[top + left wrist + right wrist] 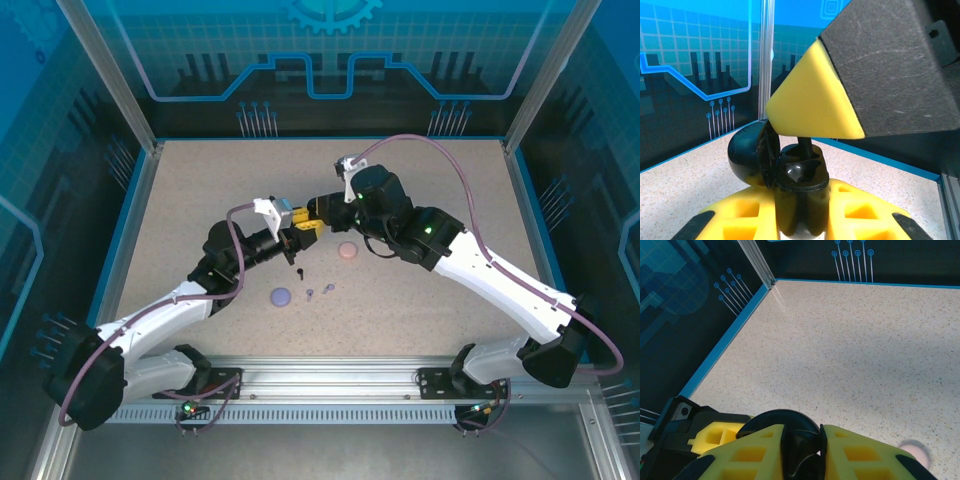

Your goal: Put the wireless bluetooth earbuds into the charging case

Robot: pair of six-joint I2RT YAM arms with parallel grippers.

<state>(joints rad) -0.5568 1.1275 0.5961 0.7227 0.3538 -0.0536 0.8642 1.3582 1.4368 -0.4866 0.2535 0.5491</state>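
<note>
Left tool [802, 217] clamps the black case [796, 192]; right tool [802, 450] pinches a half-hidden earbud [806, 149].

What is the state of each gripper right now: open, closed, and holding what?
Left gripper: closed on the black charging case.
Right gripper: closed on a black earbud, at the open case.

Speckled table [420, 200], pink case [347, 250], lavender case [281, 297], 2 lavender earbuds [329, 288], blk earbud [300, 272]

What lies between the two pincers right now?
The open black charging case, clamped in the left pincer, and a black earbud held by the right pincer poking into it, seen in the left wrist view.
</note>
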